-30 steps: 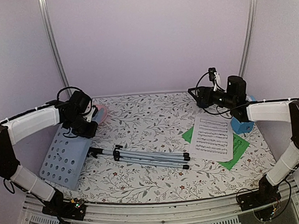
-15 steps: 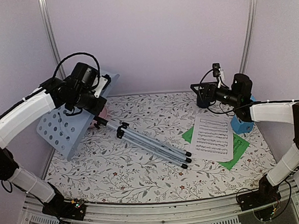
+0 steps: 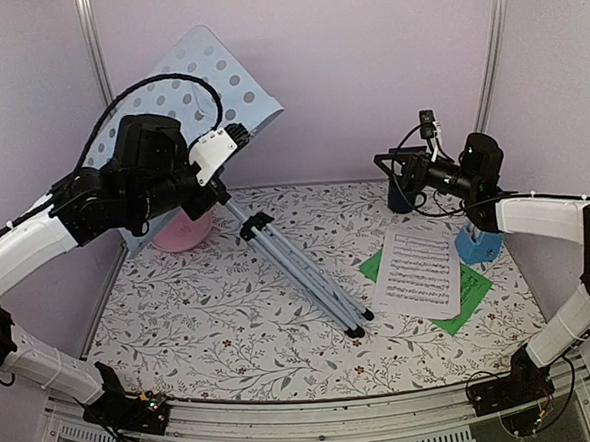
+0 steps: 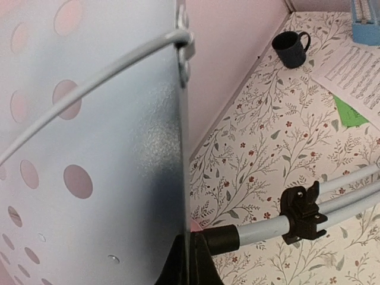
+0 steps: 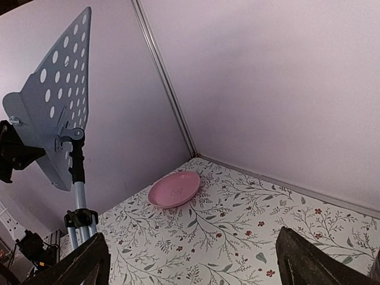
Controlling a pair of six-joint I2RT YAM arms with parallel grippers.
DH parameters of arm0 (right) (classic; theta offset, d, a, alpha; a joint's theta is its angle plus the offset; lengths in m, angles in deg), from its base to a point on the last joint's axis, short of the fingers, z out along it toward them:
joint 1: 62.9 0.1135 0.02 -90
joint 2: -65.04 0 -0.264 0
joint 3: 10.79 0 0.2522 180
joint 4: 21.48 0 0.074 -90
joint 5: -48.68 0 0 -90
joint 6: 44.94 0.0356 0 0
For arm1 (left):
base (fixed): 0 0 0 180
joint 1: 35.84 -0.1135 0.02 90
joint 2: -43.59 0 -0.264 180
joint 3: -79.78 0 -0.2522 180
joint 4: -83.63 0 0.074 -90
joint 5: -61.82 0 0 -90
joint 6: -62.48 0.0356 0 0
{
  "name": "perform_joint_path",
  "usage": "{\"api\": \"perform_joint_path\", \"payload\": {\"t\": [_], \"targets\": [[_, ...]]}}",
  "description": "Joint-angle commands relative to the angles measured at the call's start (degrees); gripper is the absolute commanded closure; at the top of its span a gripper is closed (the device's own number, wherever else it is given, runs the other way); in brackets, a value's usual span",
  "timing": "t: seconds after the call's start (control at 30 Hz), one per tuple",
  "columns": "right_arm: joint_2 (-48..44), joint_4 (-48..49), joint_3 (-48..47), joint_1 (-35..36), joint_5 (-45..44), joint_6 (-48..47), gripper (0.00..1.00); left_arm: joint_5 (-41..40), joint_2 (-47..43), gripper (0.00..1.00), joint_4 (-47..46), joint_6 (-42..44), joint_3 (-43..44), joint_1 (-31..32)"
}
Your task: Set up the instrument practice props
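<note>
My left gripper [image 3: 216, 194] is shut on the lower edge of the pale perforated music stand [image 3: 206, 81] and holds it raised and tilted. The gripper [image 4: 190, 264] pinches that edge in the left wrist view, beside the stand's pole [image 4: 261, 228]. The folded silver tripod [image 3: 303, 271] slants down with its feet on the table. White sheet music [image 3: 418, 269] lies on green pages [image 3: 470, 292] at the right. The blue metronome [image 3: 477, 245] stands behind them. My right gripper [image 3: 398, 180] is open and empty, held above the back right; its view shows the stand [image 5: 56, 101] at the left.
A pink plate [image 3: 180, 231] lies at the back left under the stand, and shows in the right wrist view [image 5: 174, 189]. A dark blue mug [image 4: 291, 47] stands near the back wall at the right. Walls close in the table on three sides.
My left arm has lifted the stand's desk from the table up high, swinging the tripod toward upright with its feet staying near the middle. The right gripper shifted slightly.
</note>
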Motion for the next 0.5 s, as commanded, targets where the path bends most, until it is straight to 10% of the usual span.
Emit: {"api": "perform_joint_path", "payload": {"t": [0.0, 0.47], "targets": [[0.7, -1.5, -6.1, -0.2, 5.3, -1.2, 0.01, -4.8, -6.0, 1.0, -23.6, 17.2, 0.9, 3.2], [8.0, 3.0, -20.7, 1.9, 23.4, 9.9, 0.0, 11.5, -8.7, 1.0, -41.2, 41.2, -3.4, 11.0]]}}
